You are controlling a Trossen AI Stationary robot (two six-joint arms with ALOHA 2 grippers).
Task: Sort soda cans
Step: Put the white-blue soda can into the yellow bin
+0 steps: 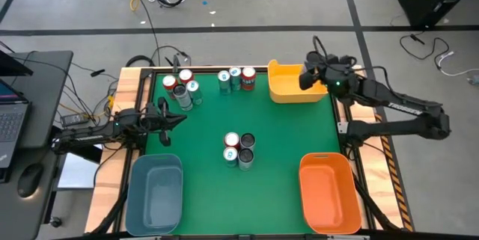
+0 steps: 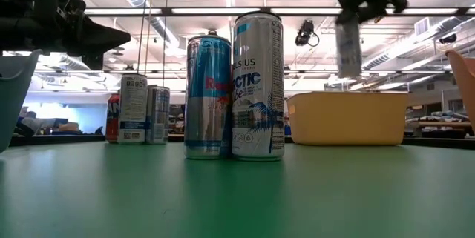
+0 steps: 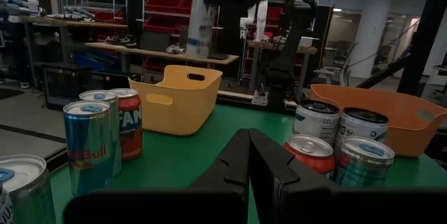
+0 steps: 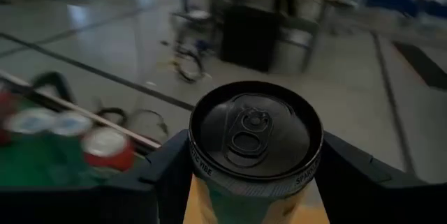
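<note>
My right gripper (image 1: pixel 307 80) is shut on a soda can with a black top (image 4: pixel 255 137) and holds it in the air over the yellow bin (image 1: pixel 298 87). In the low view this can (image 2: pixel 347 49) hangs clear above the bin's rim (image 2: pixel 347 96). Other soda cans stand upright on the green table: a group at the far left (image 1: pixel 179 87), three at the far middle (image 1: pixel 236 78), several at the centre (image 1: pixel 239 150). My left gripper (image 1: pixel 177 117) waits shut at the table's left edge, level, touching nothing; its closed fingers (image 3: pixel 248 172) show in the left wrist view. My right gripper pinches the can between its two fingers (image 4: pixel 157 172), one on each side of the upper wall just under the black rim (image 4: pixel 209 182). The fingers come from the table's right side, slanting a little downward. The can is upright, lifted clear, its body hanging below the fingers.
A blue bin (image 1: pixel 153 191) stands at the near left corner and an orange bin (image 1: pixel 328 191) at the near right. Bare green table lies between the centre cans and the bins. Cables and a laptop (image 1: pixel 11 120) lie beyond the table's left edge.
</note>
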